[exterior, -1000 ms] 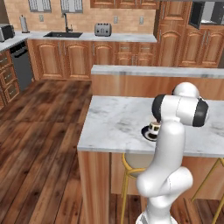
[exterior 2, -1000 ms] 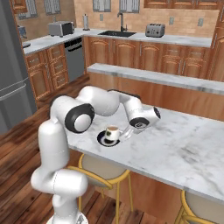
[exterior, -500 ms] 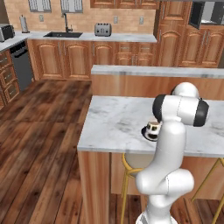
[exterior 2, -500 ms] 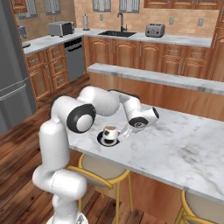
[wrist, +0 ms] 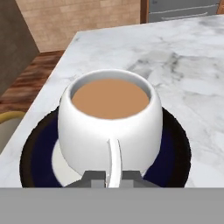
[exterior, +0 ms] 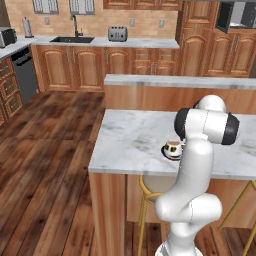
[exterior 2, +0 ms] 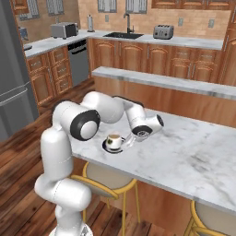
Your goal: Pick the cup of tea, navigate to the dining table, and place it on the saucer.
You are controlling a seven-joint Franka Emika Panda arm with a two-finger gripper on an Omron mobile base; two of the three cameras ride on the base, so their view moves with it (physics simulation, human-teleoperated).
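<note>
The claw [exterior 2: 130, 139] sits low over the marble counter [exterior 2: 193, 156], just beside the cup of tea [exterior 2: 113, 141]. In the hand view the two dark finger tips [wrist: 94, 177] stand close together at the bottom edge, pinched on the thin white handle of the cup of tea [wrist: 110, 122] — the jaws are narrow, closed onto that handle. From the right base view the contact itself is too small to confirm; the claw appears to touch the cup's right side.

Position of the cup: it stands upright on the saucer [wrist: 175, 148], roughly centred, with the saucer's black rim showing all round it and the pale inner ring visible beneath its base. The brown liquid is level and near the brim. In the right base view the saucer [exterior 2: 105, 148] lies near the front edge of the counter, towards its left end. In the left base view the cup of tea [exterior: 173, 147] and the saucer [exterior: 167, 153] are partly hidden behind the white arm [exterior: 200, 150].

Surroundings — two round stools with yellow frames [exterior 2: 108, 177] stand under the counter's front edge. A raised ledge [exterior 2: 166, 80] runs along the counter's far side. On the far wall worktop are a sink [exterior 2: 120, 35] and a toaster [exterior 2: 162, 32].
</note>
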